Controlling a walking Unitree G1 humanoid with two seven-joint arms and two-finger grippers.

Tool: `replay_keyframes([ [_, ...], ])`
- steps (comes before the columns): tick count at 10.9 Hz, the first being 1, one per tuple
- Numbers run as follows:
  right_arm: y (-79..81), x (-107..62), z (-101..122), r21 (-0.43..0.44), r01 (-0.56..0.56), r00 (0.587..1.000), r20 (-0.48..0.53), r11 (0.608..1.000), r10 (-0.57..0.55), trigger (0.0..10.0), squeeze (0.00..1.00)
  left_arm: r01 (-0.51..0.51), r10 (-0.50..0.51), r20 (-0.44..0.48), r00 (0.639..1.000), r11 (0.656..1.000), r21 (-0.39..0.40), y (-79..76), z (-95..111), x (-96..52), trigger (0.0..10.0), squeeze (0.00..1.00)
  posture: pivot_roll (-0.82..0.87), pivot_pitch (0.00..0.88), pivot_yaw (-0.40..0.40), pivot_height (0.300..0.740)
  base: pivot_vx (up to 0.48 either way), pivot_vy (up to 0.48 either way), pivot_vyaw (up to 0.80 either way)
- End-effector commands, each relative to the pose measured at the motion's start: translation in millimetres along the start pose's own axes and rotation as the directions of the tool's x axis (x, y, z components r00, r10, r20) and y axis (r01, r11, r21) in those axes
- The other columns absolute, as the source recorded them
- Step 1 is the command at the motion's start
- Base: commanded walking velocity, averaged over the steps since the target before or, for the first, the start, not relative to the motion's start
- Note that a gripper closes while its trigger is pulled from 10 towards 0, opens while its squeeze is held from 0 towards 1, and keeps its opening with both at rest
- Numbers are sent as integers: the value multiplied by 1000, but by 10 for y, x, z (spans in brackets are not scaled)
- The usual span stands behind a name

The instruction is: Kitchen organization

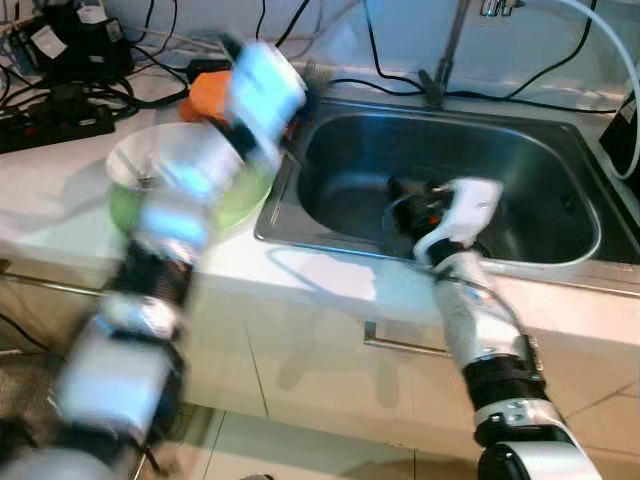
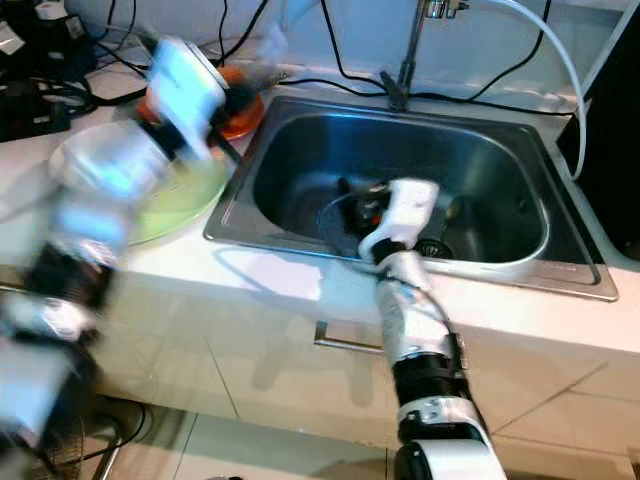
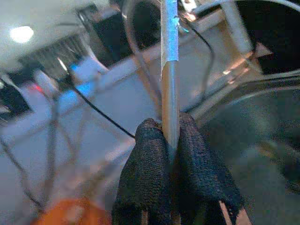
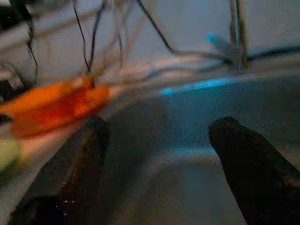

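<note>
My left arm is raised and motion-blurred over the counter at the left rim of the steel sink [image 1: 335, 150]. In the left wrist view my left gripper [image 3: 171, 136] is shut on a thin pale stick [image 3: 169, 65] that stands up between the fingertips [image 3: 149, 154]. My right gripper [image 1: 405, 200] is held about level above the sink basin; in the right wrist view it [image 4: 159, 145] is open, with nothing between its two fingers [image 4: 89, 154]. A white bowl [image 1: 150, 160] rests on a green plate [image 1: 243, 200] on the counter under the left arm. An orange object [image 1: 208, 95] lies behind them.
A faucet [image 1: 447, 50] rises behind the sink. Black cables and a power strip [image 1: 50, 118] crowd the back left of the white counter. A black device [image 1: 625, 135] stands at the right edge. Cabinet fronts with a handle [image 1: 405, 345] run below.
</note>
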State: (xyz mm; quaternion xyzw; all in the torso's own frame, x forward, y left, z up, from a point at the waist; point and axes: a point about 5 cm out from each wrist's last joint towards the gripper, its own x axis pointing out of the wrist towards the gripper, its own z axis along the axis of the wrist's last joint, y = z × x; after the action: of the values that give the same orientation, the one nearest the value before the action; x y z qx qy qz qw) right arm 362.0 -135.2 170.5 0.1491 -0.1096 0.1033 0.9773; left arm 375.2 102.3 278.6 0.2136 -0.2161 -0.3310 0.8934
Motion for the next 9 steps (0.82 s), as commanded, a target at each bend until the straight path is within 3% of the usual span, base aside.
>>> replay_keyframes([
  [1,-25,5,112,5,-18,999,33,1000,18,10000,1000,-21,21,18,1000,1000,-16,-17,56,17,10000,0,149,19,34,740,0,0,0],
  [2,-42,19,210,44,-41,997,61,998,38,10000,1000,-41,42,2,999,998,-51,-100,29,17,10000,0,139,15,36,740,0,0,0],
  [3,-52,24,314,144,-81,993,95,986,68,10000,1000,-45,43,-19,999,996,-78,-225,-8,17,10000,0,133,14,37,740,0,0,0],
  [4,-28,8,350,188,-132,988,108,973,113,10000,608,-34,33,-23,999,996,-87,-300,-15,25,10000,0,130,13,39,740,0,0,0],
  [5,5,-42,403,239,-197,976,138,951,167,10000,0,-37,34,-26,999,992,-123,-365,-15,37,10000,0,123,9,43,740,0,0,0],
  [7,51,-107,457,325,-271,959,174,906,224,10000,0,-48,40,-53,998,986,-157,-448,-48,21,10000,0,116,4,45,740,0,0,0],
  [9,145,-205,526,370,-401,914,227,838,336,10000,0,-40,28,-66,997,980,-197,-541,-58,4,10000,0,116,0,42,740,0,0,0],
])
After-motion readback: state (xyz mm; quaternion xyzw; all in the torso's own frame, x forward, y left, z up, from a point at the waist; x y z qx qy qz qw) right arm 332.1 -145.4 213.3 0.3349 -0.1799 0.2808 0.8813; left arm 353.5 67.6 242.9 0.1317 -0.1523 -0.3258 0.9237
